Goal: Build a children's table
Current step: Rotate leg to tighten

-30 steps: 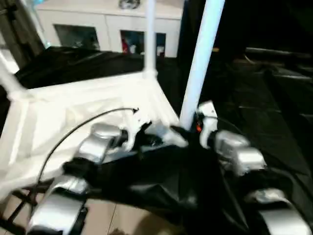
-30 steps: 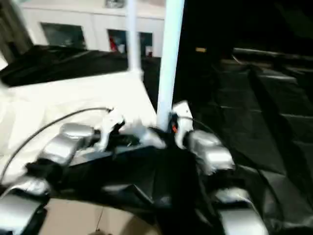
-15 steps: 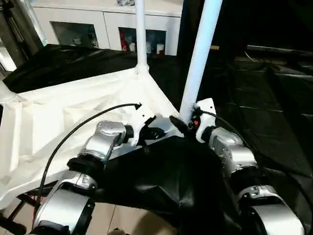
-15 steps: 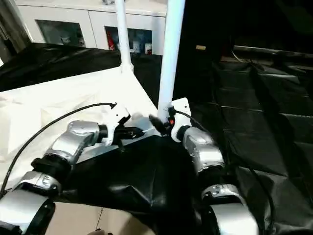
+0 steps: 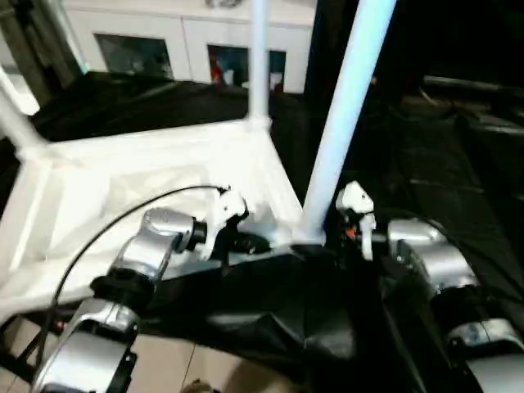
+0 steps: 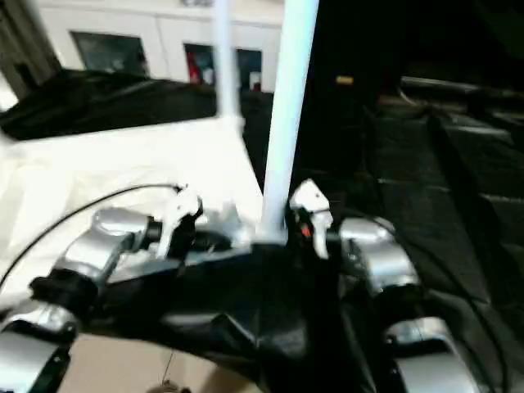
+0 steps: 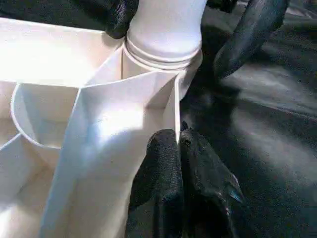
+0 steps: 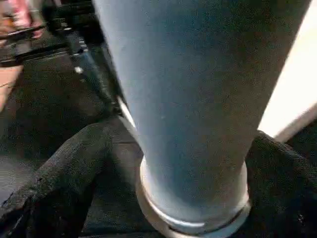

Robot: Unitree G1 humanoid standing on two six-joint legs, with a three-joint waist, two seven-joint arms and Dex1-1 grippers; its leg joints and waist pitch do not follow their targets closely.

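Left end effector [image 7: 179, 163] closed beside the upturned children's table [image 5: 123, 176]; right end effector [image 7: 190, 27] spread around its leg [image 5: 344, 115].

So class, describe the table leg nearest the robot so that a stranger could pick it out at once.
Find the white tabletop lying upside down on black cloth. Go to its near corner, between the robot's two silver forearms. The leg standing there is the nearest and looks the thickest, with the right gripper open around its base, while the leg at the far corner looks thinner and has no gripper by it.
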